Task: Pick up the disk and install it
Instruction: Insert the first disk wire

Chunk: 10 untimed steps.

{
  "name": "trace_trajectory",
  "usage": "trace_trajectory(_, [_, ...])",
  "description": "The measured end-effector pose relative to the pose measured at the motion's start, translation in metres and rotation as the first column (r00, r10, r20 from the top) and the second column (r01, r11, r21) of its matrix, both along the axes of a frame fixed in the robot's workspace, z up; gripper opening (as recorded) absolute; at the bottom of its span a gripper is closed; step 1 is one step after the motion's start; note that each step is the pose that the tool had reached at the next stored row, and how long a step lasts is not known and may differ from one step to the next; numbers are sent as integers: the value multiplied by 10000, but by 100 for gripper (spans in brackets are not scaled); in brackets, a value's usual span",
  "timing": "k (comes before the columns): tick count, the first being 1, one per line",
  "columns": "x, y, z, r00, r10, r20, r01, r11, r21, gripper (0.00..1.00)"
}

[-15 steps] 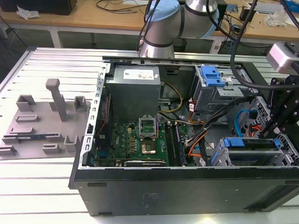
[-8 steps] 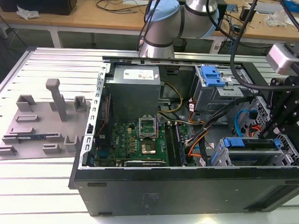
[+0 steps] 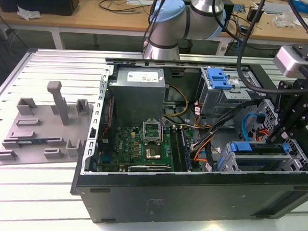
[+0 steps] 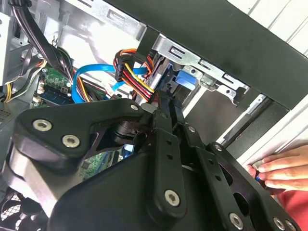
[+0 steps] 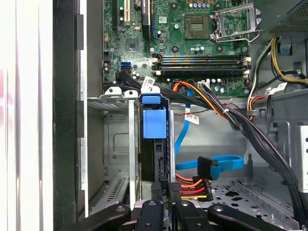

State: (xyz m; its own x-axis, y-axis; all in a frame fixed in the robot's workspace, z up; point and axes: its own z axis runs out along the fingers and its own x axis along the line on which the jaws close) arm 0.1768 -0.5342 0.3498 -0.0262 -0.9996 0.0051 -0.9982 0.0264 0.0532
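You have one open computer case (image 3: 191, 191) on the table. One motherboard (image 5: 192, 33) lies inside. One disk (image 5: 155, 144) stands on edge in the lower drive bay, blue frame showing. One gripper (image 5: 163, 202) sits over its end, jaws together on it.

Open computer case (image 3: 155, 197) with green motherboard (image 3: 142, 148), beside a grey fixture plate (image 3: 41, 128).

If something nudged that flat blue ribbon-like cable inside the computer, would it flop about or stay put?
The blue cable would probably flex easily: it already bends in loose curves. It likely weighs little, being thin and flat. Its connector end hangs unplugged near the gripper, so a nudge would probably swing it.
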Motion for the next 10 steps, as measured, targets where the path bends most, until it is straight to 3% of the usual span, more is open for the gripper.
trace_trajectory(10, [0, -9, -28, 10000, 0, 12, 0, 10000, 1, 16])
